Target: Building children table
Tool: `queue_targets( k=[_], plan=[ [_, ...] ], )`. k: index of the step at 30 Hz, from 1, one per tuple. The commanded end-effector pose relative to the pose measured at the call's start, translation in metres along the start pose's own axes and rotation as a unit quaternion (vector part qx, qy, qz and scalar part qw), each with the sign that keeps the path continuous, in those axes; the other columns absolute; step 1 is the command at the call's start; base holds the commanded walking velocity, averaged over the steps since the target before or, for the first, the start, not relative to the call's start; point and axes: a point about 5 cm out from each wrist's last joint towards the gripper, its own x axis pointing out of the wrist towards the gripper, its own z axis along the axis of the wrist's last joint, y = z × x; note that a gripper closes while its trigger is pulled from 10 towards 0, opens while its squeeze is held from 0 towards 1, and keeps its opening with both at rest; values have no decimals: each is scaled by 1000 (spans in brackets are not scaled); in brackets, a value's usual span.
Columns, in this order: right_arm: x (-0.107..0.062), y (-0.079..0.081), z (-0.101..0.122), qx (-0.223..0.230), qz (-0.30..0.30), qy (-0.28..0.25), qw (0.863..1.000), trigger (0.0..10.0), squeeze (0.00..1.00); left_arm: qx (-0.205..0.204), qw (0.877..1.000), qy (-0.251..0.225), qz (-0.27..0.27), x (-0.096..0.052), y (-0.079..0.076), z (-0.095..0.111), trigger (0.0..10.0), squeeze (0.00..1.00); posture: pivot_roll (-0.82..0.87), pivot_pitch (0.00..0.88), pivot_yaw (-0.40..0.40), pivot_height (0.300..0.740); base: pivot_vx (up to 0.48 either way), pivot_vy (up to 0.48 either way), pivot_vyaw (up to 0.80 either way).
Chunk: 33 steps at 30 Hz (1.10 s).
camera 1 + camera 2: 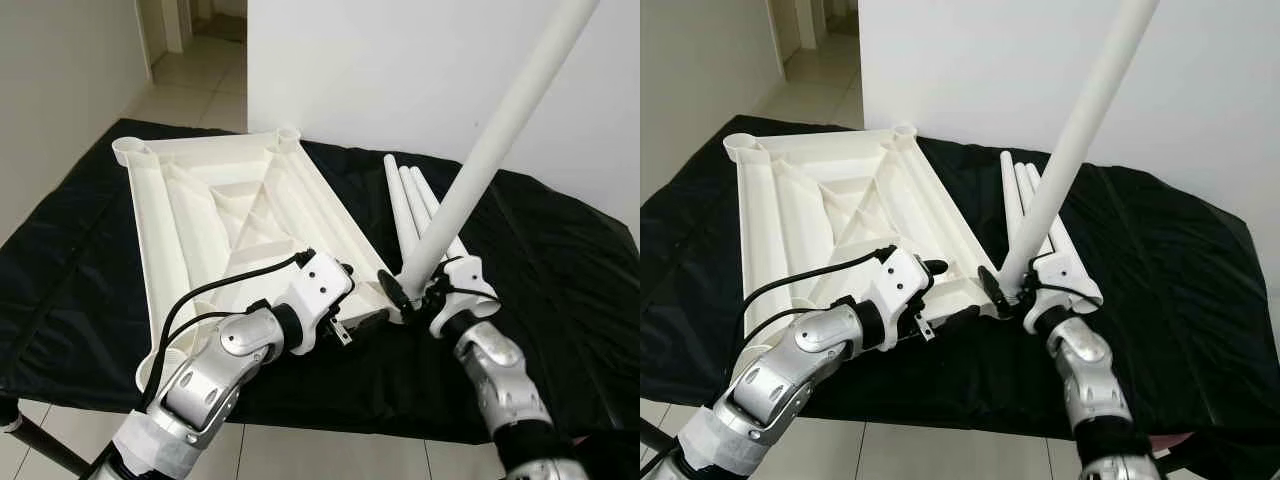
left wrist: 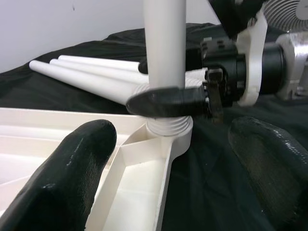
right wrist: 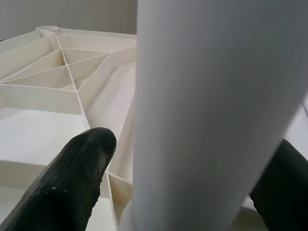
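White plastic makes up everything being worked on: a tabletop (image 1: 235, 215) lies upside down, ribs upward, on a black cloth (image 1: 560, 300) spread over a table near a white wall (image 1: 400, 70). A leg (image 1: 490, 150) stands tilted in the tabletop's near right corner socket (image 2: 166, 132), its threaded end sitting at the socket's mouth. The right gripper (image 1: 415, 293) is open around this leg just above the socket, one finger (image 2: 163, 102) reaching across its base. The left gripper (image 2: 173, 163) hovers just beside the same corner with its fingers (image 2: 72, 168) spread apart, one over the tabletop's ribbed underside and the other over the cloth, grasping nothing. Three spare legs (image 1: 412, 205) lie side by side on the cloth, just beyond the socket and to the right of the tabletop.
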Motion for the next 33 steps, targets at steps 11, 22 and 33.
queue_targets(
  k=[11, 22, 33],
  plan=[
    [13, -2, -19, 1, 37, 48, 998, 0, 0, 5, 1000, -4, -18, 2, 1, 3, 10000, 0, 26, 0, -84, 740, 0, 0, 0],
    [8, 3, -32, 21, 50, 55, 997, 0, 0, 4, 1000, -6, -14, 2, 1, 4, 10000, 0, 29, 0, -93, 740, 0, 0, 0],
    [4, 11, -38, 38, 11, 52, 998, 10000, 0, 1, 1000, -6, -16, 2, -1, 4, 10000, 0, 19, 0, -93, 740, 0, 0, 0]
  ],
)
